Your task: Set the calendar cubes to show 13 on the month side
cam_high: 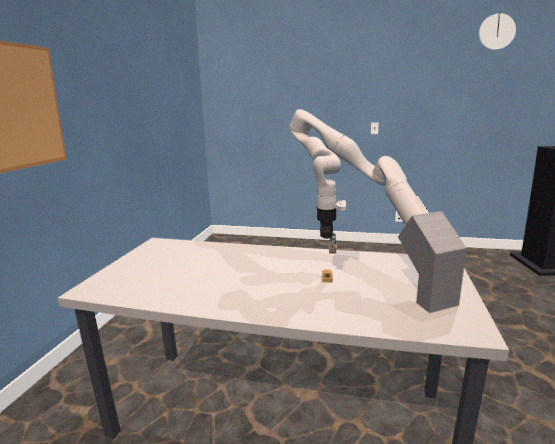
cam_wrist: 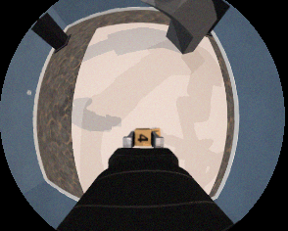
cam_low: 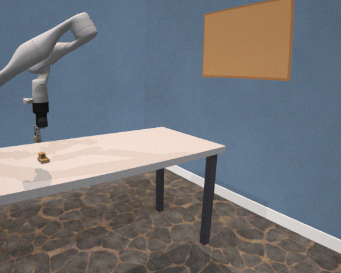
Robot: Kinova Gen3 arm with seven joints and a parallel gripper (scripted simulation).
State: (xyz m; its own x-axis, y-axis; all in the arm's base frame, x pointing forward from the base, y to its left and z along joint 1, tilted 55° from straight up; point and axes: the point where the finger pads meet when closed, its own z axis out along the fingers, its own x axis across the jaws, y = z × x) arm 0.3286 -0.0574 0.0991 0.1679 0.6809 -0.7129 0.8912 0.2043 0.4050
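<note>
My gripper [cam_high: 333,246] hangs above the table's far side and is shut on a small orange cube [cam_wrist: 147,138]. The cube is held in the air, clear of the table top. In the wrist view its visible face shows a dark digit that looks like a 4. The gripper and cube also show in the exterior view [cam_low: 37,136]. The small orange tray [cam_high: 326,275] lies flat on the table, nearer the front than the gripper. One cube stands in the tray [cam_low: 43,157]; its digit is too small to read.
The arm's grey base block [cam_high: 433,260] stands on the table's right side. The table's far edge runs just behind the gripper. A black pedestal [cam_high: 551,210] stands on the floor at the far right.
</note>
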